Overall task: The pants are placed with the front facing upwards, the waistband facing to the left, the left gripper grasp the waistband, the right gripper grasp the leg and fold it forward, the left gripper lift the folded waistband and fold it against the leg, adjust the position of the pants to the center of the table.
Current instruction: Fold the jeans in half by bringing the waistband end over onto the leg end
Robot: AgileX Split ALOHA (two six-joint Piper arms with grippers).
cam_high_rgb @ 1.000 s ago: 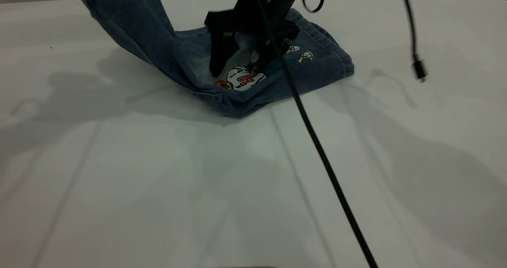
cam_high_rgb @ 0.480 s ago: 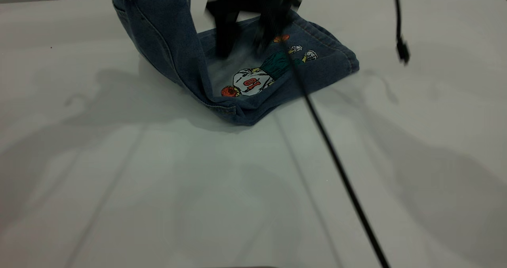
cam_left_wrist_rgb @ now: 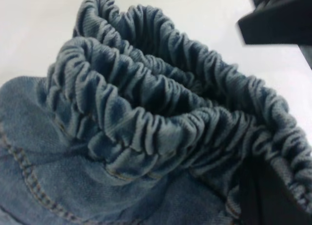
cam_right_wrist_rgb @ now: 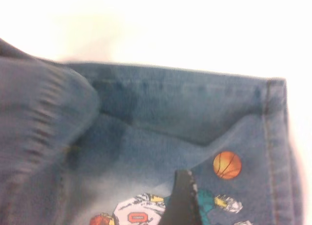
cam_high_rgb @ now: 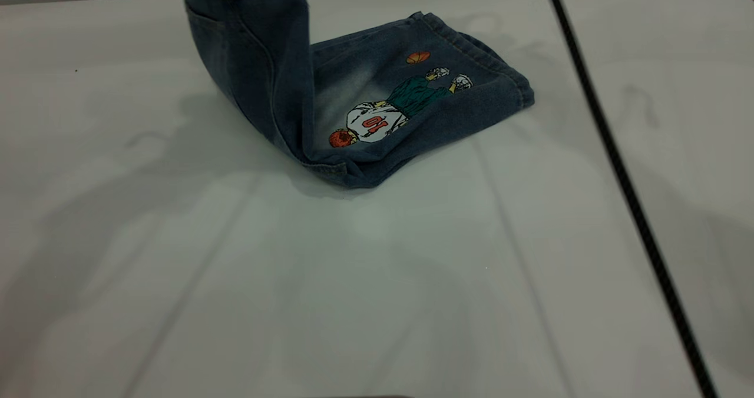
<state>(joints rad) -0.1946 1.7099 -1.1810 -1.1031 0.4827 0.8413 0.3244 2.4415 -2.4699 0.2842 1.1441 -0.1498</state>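
One pair of pants [cam_high_rgb: 377,109] on the table [cam_high_rgb: 177,280], exterior view: folded legs flat, cartoon print [cam_high_rgb: 394,106] up, waist end lifted out of frame; black cable [cam_high_rgb: 624,192] at right. Left wrist view: left gripper [cam_left_wrist_rgb: 273,112] clamped on the ruched waistband [cam_left_wrist_rgb: 161,112]. Right wrist view: right gripper above the print, one fingertip [cam_right_wrist_rgb: 183,200] visible, jaws open.
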